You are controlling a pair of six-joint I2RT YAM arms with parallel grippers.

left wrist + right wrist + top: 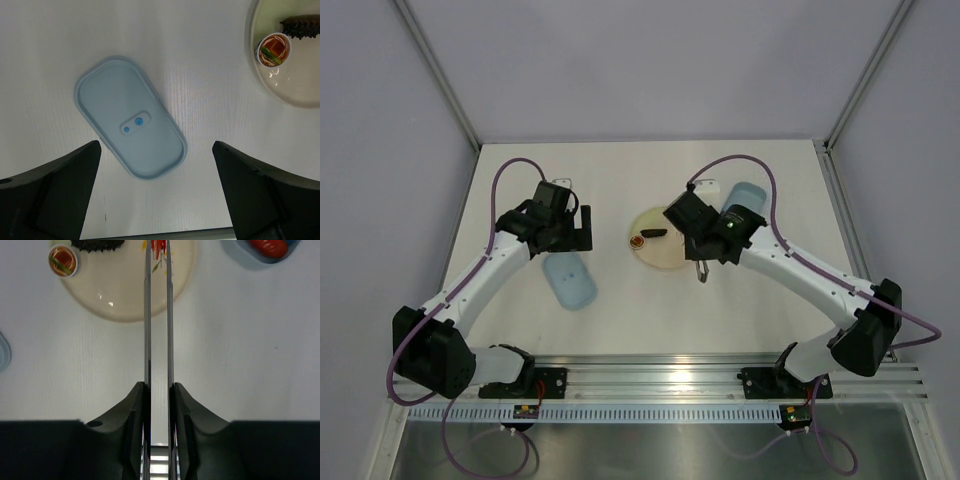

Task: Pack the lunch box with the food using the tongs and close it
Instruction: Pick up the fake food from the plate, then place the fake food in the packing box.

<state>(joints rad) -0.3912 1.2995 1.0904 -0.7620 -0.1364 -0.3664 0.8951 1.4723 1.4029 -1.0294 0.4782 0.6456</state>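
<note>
We see a white table shut in by plain grey walls, with a metal rail along its near edge where both arms are bolted.

The lunch box sits toward the far right of the table, just beyond the right arm, with a red sausage inside. Its lid lies flat and slantwise on the left, apart from the box. The round pale plate rests between them, near the table's middle.

The right fingers are clenched on the tongs, whose two blades run forward close together. A red food piece shows between their tips, over the plate. A small round piece and a dark brown piece lie on the plate's left side.

The left fingers hang released, spread wide above the lid and touching nothing.

A broad band of bare table runs from the plate and lid back to the rail. The lid and plate sit well in from the side edges.
</note>
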